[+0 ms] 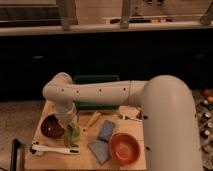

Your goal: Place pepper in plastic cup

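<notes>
While the gripper (69,124) hangs over the plastic cup (74,136), its grasp cannot be told. A nudge could topple the light cup.

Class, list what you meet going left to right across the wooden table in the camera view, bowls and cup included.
dark maroon bowl → plastic cup, with the gripper just above it → yellow object → blue-grey sponge → orange bowl. The long white utensil spans several, so it is left out.
</notes>
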`<state>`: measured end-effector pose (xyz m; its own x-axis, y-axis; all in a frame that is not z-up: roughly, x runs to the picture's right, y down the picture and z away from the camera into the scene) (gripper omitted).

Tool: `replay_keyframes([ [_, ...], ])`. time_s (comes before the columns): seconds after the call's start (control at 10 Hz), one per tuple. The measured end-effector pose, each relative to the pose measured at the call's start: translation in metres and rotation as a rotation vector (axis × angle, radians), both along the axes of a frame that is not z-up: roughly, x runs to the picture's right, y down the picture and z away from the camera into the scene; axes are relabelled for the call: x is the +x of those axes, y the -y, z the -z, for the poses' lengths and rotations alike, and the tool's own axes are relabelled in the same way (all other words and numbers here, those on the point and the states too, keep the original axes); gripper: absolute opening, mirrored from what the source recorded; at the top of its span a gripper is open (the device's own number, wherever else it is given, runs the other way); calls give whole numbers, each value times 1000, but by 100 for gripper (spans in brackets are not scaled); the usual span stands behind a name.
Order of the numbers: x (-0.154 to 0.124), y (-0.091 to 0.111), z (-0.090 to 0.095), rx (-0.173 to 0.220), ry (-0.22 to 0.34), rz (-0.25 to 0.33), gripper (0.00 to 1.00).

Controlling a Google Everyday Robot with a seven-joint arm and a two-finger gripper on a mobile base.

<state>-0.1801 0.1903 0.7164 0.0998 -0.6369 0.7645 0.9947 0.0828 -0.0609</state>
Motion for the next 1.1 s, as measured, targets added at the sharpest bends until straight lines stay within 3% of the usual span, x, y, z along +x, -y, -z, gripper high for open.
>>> replay_keyframes([
  [0.2,0,2,-1,-3,-2,-2,1],
  [0.3,-2,2,-1,-8,1,-2,8],
  [0.7,-8,3,-1,-20,8,4,51],
  [1.0,-9,3,-2,-17,9,2,77],
  [1.1,-11,4,-3,-14,12,0,80],
])
